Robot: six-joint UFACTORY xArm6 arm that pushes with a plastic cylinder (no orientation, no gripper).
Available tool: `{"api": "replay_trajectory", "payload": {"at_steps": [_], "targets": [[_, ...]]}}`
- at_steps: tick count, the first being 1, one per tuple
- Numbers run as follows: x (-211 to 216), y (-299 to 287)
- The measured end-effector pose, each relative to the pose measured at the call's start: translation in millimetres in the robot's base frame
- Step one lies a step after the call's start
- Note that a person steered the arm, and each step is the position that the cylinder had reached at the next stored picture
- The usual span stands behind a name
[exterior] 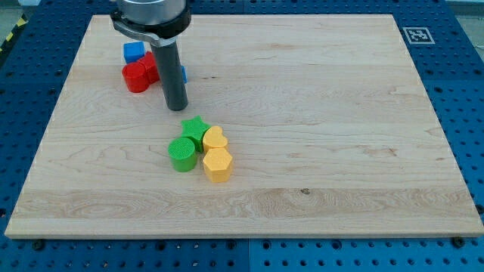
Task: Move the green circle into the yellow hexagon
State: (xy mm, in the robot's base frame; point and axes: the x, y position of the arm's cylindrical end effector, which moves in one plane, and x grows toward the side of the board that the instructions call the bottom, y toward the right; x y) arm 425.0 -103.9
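Note:
The green circle (181,153) is a short green cylinder left of the board's middle. The yellow hexagon (218,165) stands just to its right and a little lower, a narrow gap between them. My tip (176,107) is above the green circle, towards the view's top, about a block's width from the green star and touching no block.
A green star (195,129) and a yellow heart-like block (215,139) crowd just above the circle and hexagon. Red blocks (139,75) and blue blocks (134,51) cluster at the upper left beside the rod. The wooden board (318,113) lies on a blue perforated table.

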Motion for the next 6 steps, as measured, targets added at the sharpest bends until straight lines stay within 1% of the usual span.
{"api": "replay_trajectory", "payload": {"at_steps": [1, 2, 4, 6], "targets": [[-3.8, 50.1], [0.6, 61.7], [51.6, -44.6], [110.0, -9.4]]}}
